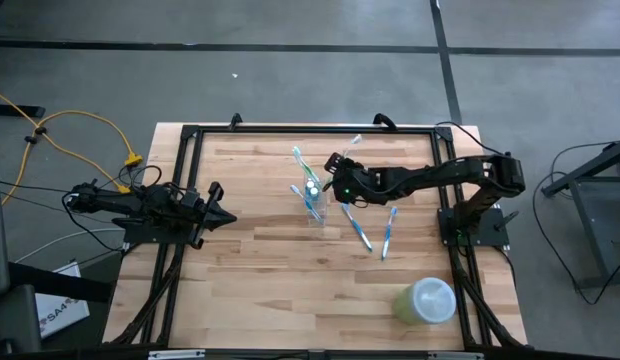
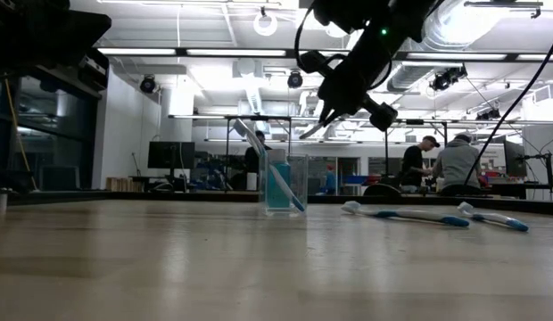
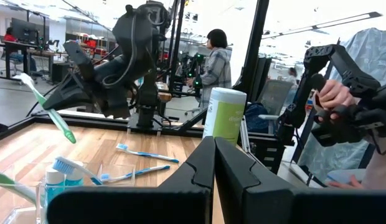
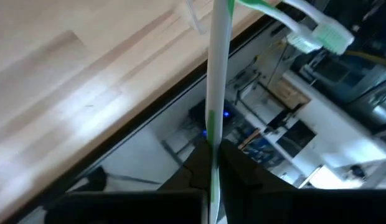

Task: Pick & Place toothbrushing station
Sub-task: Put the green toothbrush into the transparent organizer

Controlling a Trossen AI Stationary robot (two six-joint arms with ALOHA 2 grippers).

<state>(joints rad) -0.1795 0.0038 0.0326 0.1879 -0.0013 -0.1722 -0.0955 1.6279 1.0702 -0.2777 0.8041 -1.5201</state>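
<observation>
A small clear cup point(image 1: 313, 205) stands upright on the wooden table point(image 1: 250, 290) and holds a blue tube and toothbrushes; it also shows in the low view point(image 2: 285, 183). Two blue toothbrushes point(image 1: 358, 228) point(image 1: 388, 236) lie flat to its right. My right gripper point(image 1: 338, 168) is above the table just beyond the cup's far right, shut on a green-and-white toothbrush point(image 1: 353, 146). My left gripper point(image 1: 224, 217) is shut and empty at the table's left, its fingers together in the left wrist view point(image 3: 215, 171). My right gripper pinches the green-and-white toothbrush's handle point(image 4: 211, 146) between its two fingers. The handle runs across the fingers and out on both sides of them. The brush is lifted clear of the table, slanting, with its bristle end up point(image 3: 25, 79) and its green end down point(image 3: 68, 135).
A larger pale green round container point(image 1: 427, 300) stands near the table's front right corner. A black frame point(image 1: 290, 130) rims the table. People are in the room beyond point(image 2: 455, 165). Bare wood lies between my left gripper and the cup.
</observation>
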